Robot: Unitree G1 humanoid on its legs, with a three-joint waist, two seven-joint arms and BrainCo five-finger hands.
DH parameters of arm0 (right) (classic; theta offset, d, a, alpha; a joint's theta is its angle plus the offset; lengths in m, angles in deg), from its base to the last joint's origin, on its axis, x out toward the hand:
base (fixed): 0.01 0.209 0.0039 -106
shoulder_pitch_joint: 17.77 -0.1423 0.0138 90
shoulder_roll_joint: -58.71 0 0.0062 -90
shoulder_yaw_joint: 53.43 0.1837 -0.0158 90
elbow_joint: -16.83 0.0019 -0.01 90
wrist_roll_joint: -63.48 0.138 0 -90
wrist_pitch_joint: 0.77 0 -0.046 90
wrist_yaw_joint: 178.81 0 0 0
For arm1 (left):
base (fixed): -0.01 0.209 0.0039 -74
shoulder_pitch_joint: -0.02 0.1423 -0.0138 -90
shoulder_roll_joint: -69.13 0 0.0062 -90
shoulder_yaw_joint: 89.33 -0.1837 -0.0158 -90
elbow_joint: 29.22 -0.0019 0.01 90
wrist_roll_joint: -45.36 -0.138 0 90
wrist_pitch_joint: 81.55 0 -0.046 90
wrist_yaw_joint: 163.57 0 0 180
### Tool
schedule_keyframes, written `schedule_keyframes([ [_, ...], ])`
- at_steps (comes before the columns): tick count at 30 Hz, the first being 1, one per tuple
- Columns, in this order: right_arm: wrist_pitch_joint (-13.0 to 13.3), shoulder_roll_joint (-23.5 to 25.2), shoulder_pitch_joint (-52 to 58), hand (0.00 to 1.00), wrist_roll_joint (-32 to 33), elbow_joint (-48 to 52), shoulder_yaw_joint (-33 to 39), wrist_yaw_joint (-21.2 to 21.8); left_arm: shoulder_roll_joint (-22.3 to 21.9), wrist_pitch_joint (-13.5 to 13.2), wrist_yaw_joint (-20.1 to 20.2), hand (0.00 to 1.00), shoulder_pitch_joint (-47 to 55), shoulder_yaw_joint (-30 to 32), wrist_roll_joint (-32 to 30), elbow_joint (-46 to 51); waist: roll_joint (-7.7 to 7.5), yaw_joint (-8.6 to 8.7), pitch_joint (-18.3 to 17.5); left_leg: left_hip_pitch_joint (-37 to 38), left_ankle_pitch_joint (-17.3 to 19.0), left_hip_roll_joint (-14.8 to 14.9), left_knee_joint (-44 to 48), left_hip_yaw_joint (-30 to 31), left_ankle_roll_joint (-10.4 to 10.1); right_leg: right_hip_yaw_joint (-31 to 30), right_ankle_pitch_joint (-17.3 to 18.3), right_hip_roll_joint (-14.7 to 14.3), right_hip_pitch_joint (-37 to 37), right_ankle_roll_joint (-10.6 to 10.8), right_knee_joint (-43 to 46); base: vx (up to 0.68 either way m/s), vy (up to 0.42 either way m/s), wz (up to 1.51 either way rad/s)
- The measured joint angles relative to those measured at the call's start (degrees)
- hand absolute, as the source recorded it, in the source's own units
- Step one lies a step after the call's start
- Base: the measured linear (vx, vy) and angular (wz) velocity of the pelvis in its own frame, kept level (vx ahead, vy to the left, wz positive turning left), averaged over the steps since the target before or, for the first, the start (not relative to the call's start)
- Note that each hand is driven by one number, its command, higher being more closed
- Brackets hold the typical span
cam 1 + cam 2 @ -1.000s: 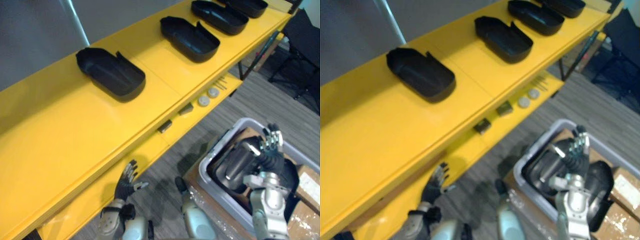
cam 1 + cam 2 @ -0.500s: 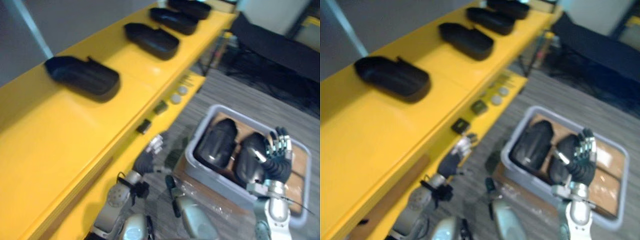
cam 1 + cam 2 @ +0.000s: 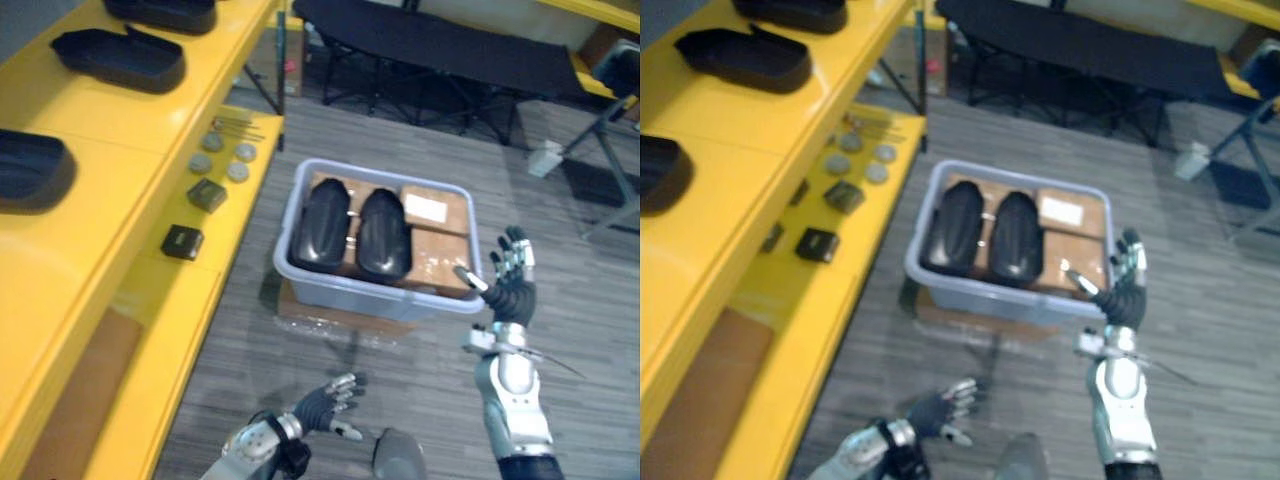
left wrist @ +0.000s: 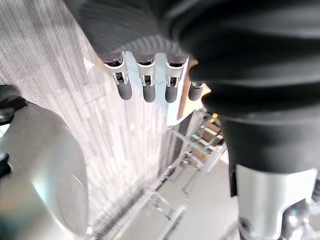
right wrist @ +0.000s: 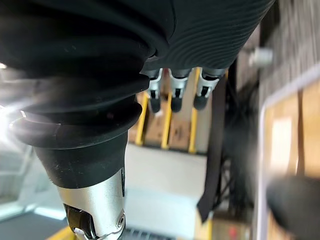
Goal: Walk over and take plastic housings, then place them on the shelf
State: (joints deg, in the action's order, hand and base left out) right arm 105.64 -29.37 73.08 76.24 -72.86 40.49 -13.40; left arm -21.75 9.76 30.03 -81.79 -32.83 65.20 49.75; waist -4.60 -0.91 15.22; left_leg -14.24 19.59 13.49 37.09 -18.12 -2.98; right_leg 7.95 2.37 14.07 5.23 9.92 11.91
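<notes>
Two black plastic housings (image 3: 328, 225) (image 3: 383, 232) lie side by side in a grey bin (image 3: 375, 292) on the floor, beside a cardboard box (image 3: 432, 225). More black housings (image 3: 120, 60) rest on the top of the yellow shelf (image 3: 90, 170) at the left. My right hand (image 3: 508, 283) is raised just right of the bin's near corner, fingers straight and spread, holding nothing. My left hand (image 3: 325, 402) hangs low over the floor in front of the bin, its fingers relaxed and empty.
The shelf's lower board carries small round discs (image 3: 222, 160) and four small dark blocks (image 3: 183, 241). A black cot (image 3: 440, 55) stands behind the bin. A chair leg (image 3: 610, 120) and a white bottle (image 3: 545, 157) are at the far right.
The camera has swung right, so the shelf now sits at the left and the bin in the middle. My left hand has dropped lower; my right hand stays raised and open by the bin.
</notes>
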Motion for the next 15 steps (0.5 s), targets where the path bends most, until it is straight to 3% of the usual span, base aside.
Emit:
schedule_keyframes([
  [1,-1.0,-0.6,-0.8,0.0,0.2,-1.1,0.2,0.4,-1.9,-0.1,-1.5,0.0,-1.2,1.0,0.0,-2.8,1.06,0.25,0.7,0.1,-0.6,1.0,-0.8,0.5,-1.4,-0.4,-1.5,-1.7,0.1,1.2,-2.1,-0.1,-0.26,-0.87],
  [3,-2.5,-0.7,1.1,0.0,1.8,-2.5,1.2,0.7,-4.3,-1.3,-5.1,0.0,-2.4,2.2,-0.4,-7.0,1.45,0.73,1.3,0.6,-2.0,1.0,-3.0,2.1,-2.6,-1.6,-2.1,-3.2,1.5,0.2,-2.8,-0.11,-0.192,-0.52],
  [5,-2.9,0.0,1.5,0.0,2.5,-3.8,1.2,0.4,-6.6,-2.9,-10.0,0.0,-3.0,4.8,-3.2,-11.7,1.03,0.78,1.8,1.3,-3.2,0.9,-5.5,2.2,-3.6,-2.3,-2.8,-3.8,3.0,-0.9,-3.3,-0.1,-0.145,-0.48],
  [7,-2.9,0.8,1.3,0.0,4.3,-3.6,1.6,0.1,-7.1,-4.1,-14.9,0.0,-4.8,8.4,-10.6,-18.4,0.45,0.65,3.5,1.4,-4.7,0.3,-8.6,3.0,-4.6,-1.3,-4.5,-4.0,3.9,-2.0,-5.0,-0.06,-0.117,-0.23],
  [10,-2.9,1.8,-0.1,0.0,5.1,-3.8,3.1,-0.6,-7.4,-4.4,-19.9,0.0,-7.0,14.2,-15.7,-25.8,0.73,0.31,7.0,2.2,-7.6,-1.6,-12.3,4.2,-4.1,-0.6,-5.6,-3.3,3.9,-2.1,-5.7,-0.02,-0.096,0.08],
  [15,-3.0,2.5,-12.8,0.0,5.0,-10.8,3.2,-4.8,-8.7,-5.0,-30.1,0.0,-9.4,25.2,-15.7,-30.8,2.11,-0.84,10.4,2.1,-9.7,-3.7,-14.7,8.6,-3.7,0.1,-6.8,-3.1,4.1,-1.6,-5.1,0.02,-0.033,0.13],
])
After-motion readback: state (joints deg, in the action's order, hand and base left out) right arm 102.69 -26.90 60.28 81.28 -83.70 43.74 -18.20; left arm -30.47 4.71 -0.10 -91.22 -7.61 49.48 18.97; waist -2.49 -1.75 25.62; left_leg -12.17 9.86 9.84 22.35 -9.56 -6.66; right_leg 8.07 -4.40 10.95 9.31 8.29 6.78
